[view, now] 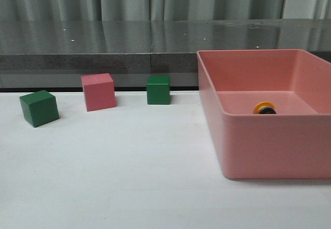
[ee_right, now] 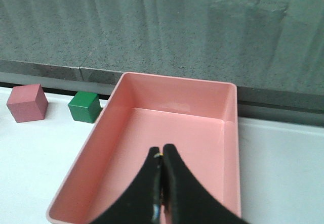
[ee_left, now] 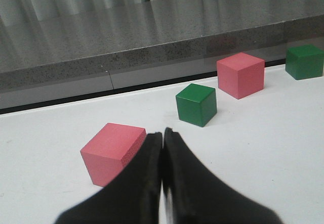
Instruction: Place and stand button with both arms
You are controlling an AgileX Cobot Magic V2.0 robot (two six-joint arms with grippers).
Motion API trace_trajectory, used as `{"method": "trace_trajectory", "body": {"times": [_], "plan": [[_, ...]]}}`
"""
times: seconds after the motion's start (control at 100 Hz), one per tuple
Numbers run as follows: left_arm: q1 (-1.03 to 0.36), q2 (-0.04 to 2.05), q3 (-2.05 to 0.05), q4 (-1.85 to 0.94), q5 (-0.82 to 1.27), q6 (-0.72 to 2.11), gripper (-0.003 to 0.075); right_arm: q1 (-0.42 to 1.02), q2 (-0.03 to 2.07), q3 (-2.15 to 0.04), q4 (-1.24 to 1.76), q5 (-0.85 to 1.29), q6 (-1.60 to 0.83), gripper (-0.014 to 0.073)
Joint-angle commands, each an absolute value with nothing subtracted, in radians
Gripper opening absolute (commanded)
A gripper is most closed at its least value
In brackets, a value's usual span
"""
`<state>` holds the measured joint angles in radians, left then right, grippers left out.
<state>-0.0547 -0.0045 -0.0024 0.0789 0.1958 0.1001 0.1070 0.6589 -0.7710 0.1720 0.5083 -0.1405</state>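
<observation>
The button (view: 265, 108) lies inside the pink bin (view: 269, 136) at the right; I see its yellow cap and a bit of black body over the bin's front wall. Neither arm shows in the front view. In the right wrist view my right gripper (ee_right: 162, 149) is shut above the bin (ee_right: 101, 133); its black fingers hide the button apart from a thin yellow sliver in the gap. In the left wrist view my left gripper (ee_left: 162, 133) is shut and empty, low over the white table beside a pink cube (ee_left: 111, 150).
In the front view a green cube (view: 39, 108), a pink cube (view: 98, 91) and another green cube (view: 158, 89) stand on the white table at the back left. A grey stone ledge (view: 103, 48) runs along the table's far edge.
</observation>
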Motion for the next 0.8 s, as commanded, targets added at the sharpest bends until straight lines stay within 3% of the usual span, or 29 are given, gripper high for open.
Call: {"method": "trace_trajectory", "body": {"times": [0.0, 0.2, 0.29, 0.39, 0.51, 0.58, 0.65, 0.79], "plan": [[-0.055, -0.036, 0.044, 0.075, 0.114, 0.091, -0.0019, 0.106, 0.775, -0.867, 0.202, 0.435, -0.145, -0.0115], [-0.055, -0.036, 0.044, 0.075, 0.114, 0.091, -0.0019, 0.106, 1.074, -1.01, 0.239, 0.487, -0.145, -0.0109], [-0.055, -0.036, 0.044, 0.075, 0.114, 0.091, -0.0019, 0.106, 1.188, -1.068, 0.248, 0.541, -0.145, -0.0065], [-0.055, -0.036, 0.044, 0.075, 0.114, 0.091, -0.0019, 0.107, 1.286, -1.115, 0.262, 0.608, -0.145, 0.0082], [-0.055, -0.036, 0.044, 0.075, 0.114, 0.091, -0.0019, 0.107, 1.366, -1.135, 0.265, 0.623, -0.145, 0.0386], [-0.055, -0.036, 0.044, 0.075, 0.114, 0.091, -0.0019, 0.107, 1.401, -1.135, 0.277, 0.604, -0.145, 0.051], [-0.055, -0.036, 0.044, 0.075, 0.114, 0.091, -0.0019, 0.108, 1.433, -1.135, 0.287, 0.592, -0.145, 0.0559], [-0.055, -0.036, 0.044, 0.075, 0.114, 0.091, -0.0019, 0.112, 1.5, -1.135, 0.287, 0.588, -0.181, 0.0559]]}}
